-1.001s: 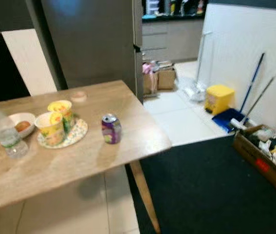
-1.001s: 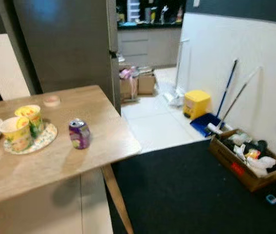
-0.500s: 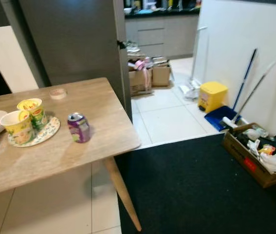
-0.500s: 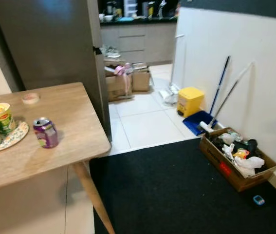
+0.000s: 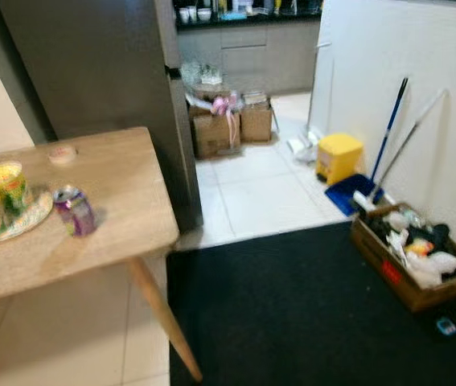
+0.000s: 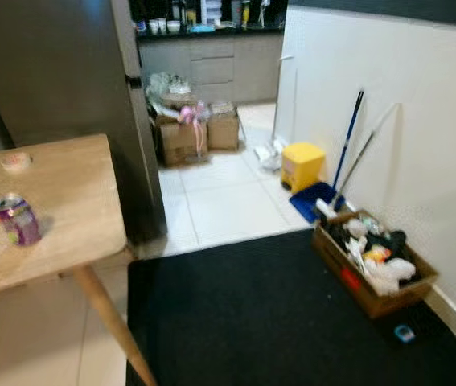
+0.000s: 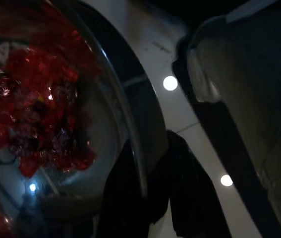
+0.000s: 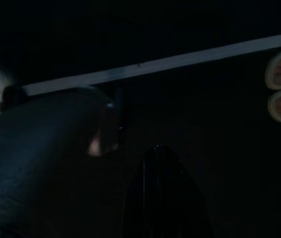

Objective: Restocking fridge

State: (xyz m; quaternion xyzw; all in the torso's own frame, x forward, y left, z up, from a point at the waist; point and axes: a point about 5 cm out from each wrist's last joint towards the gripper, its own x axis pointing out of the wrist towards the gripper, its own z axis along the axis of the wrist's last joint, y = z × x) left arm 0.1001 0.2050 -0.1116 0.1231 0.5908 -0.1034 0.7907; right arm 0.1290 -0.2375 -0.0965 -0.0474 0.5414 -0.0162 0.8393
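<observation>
Bowl (image 7: pixel 56 124) between left fingers (image 7: pixel 125 198)

Both head views are showing soft motion blur under even indoor light, with the bench (image 5: pixel 115 193) casting a faint shadow toward six o'clock. The wrist views are lying very dark, round light spots glinting on a glossy floor (image 7: pixel 180 104).

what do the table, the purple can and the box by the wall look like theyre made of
The table looks like wood or wood-look laminate with a matt finish: pale grain on top, a tapered wooden leg. The purple can seems to be thin metal, going by its silvery rim and glossy printed side. The box by the wall looks like brown cardboard with dull open flaps.
</observation>
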